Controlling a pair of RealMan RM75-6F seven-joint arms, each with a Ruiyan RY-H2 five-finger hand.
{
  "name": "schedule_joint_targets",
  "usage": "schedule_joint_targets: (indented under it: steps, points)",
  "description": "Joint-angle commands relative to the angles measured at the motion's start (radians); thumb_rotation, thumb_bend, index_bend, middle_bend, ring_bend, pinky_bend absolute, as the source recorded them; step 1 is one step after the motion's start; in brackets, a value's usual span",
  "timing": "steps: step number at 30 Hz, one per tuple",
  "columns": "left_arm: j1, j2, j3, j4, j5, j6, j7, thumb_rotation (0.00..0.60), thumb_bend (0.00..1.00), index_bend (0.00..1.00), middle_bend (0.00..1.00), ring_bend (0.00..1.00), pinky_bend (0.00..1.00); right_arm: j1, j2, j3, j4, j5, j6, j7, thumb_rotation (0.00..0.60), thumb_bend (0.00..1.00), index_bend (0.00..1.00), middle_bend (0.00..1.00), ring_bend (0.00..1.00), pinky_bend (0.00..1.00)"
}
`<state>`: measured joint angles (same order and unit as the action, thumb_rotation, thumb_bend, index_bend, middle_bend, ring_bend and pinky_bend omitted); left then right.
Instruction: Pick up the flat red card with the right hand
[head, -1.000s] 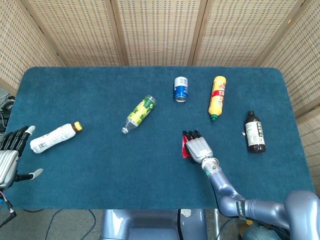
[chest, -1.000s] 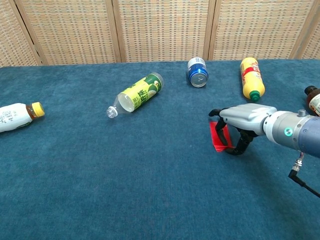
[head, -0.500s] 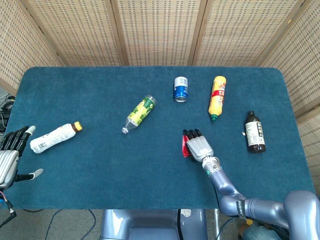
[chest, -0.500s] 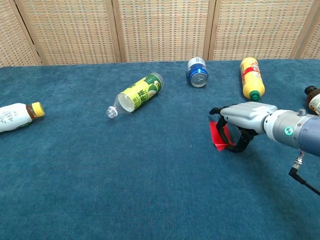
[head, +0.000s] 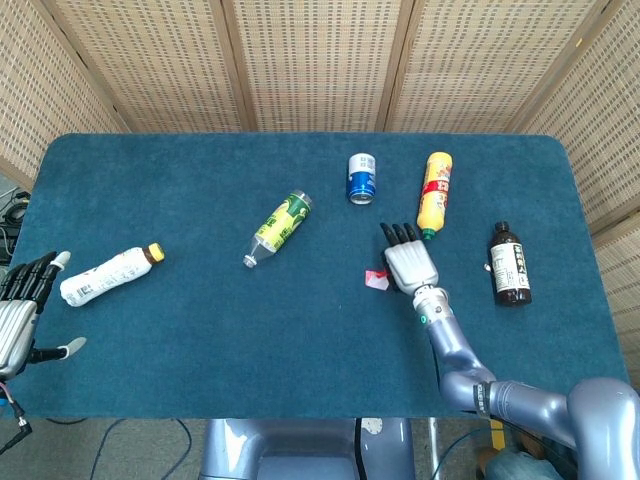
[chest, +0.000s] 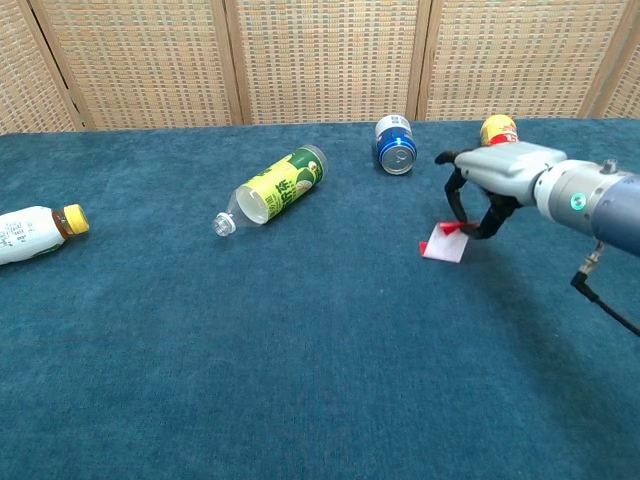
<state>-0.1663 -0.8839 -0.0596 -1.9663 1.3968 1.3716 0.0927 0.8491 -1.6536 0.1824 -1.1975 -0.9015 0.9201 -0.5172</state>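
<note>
The red card (chest: 443, 243) has come up off the blue worktop (head: 200, 330) within the last half second: where it lay low under the right hand (chest: 497, 170), it now hangs from that hand's fingers (chest: 453, 196), tilted, its pale underside turned toward the chest camera and only a red edge showing near the pinch. In the head view the card (head: 377, 279) shows as a small red-and-white scrap just left of the hand (head: 411, 264), which has moved up the picture toward the yellow bottle (head: 434, 192). The fingers are curled down and closed on the card's upper corner; the hold looks thin (a corner pinch, as far as the chest view tells). Whether the card's lower edge is wholly clear of the cloth I cannot tell, though it seems nearly so.

For the task, the lift looks essentially achieved; what remains, by my judgement, is keeping the pinch firm, since a flat card held by one corner could slip or swing.

The left hand (head: 22, 310) is held still above the far left edge of the worktop, fingers apart and holding nothing, near the white bottle (head: 108, 275). The green bottle (head: 279, 229), blue can (head: 361, 178) and dark bottle (head: 510, 265) lie where they were.
</note>
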Motion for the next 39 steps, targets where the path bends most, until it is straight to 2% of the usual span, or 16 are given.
schedule_joint_targets:
  steps: [1,3,8,16,19,22,29,34,39]
  points:
    - [-0.001,0.001,0.0,0.001,0.0,-0.003,-0.002,0.6,0.0,0.0,0.0,0.0,0.0,0.015,0.001,0.051,0.075,-0.033,0.03,0.046,0.6,0.7,0.82,0.01,0.0,0.0]
    - [-0.002,0.002,0.0,0.001,0.001,-0.004,-0.006,0.6,0.0,0.0,0.0,0.0,0.0,0.014,0.019,0.08,0.083,-0.04,0.052,0.072,0.6,0.7,0.82,0.01,0.0,0.0]
    - [-0.002,0.005,0.0,0.001,0.003,-0.004,-0.014,0.6,0.0,0.0,0.0,0.0,0.0,-0.003,0.074,0.099,0.016,-0.074,0.069,0.126,0.6,0.7,0.82,0.02,0.0,0.0]
    - [0.001,0.011,0.002,-0.004,0.017,0.001,-0.024,0.6,0.0,0.0,0.0,0.0,0.0,-0.043,0.197,0.128,-0.226,-0.137,0.018,0.329,0.6,0.69,0.83,0.02,0.0,0.0]
    - [0.0,0.013,0.004,-0.003,0.023,-0.002,-0.031,0.6,0.0,0.0,0.0,0.0,0.0,-0.052,0.256,0.132,-0.355,-0.173,-0.023,0.408,0.6,0.69,0.83,0.02,0.0,0.0]
    - [-0.001,0.016,0.005,-0.002,0.027,-0.004,-0.04,0.6,0.0,0.0,0.0,0.0,0.0,-0.046,0.288,0.129,-0.431,-0.187,-0.062,0.438,0.6,0.69,0.83,0.03,0.0,0.0]
    - [0.005,0.03,0.005,-0.003,0.038,0.007,-0.068,0.6,0.0,0.0,0.0,0.0,0.0,-0.008,0.261,0.122,-0.555,-0.137,-0.148,0.486,0.6,0.68,0.83,0.06,0.0,0.0]
    - [0.007,0.034,0.011,-0.002,0.048,0.005,-0.076,0.6,0.0,0.0,0.0,0.0,0.0,0.023,0.208,0.119,-0.584,-0.057,-0.198,0.526,0.6,0.68,0.83,0.06,0.0,0.0]
    - [0.01,0.038,0.01,-0.002,0.048,0.009,-0.085,0.6,0.0,0.0,0.0,0.0,0.0,0.044,0.175,0.104,-0.584,-0.042,-0.202,0.517,0.6,0.68,0.83,0.06,0.0,0.0]
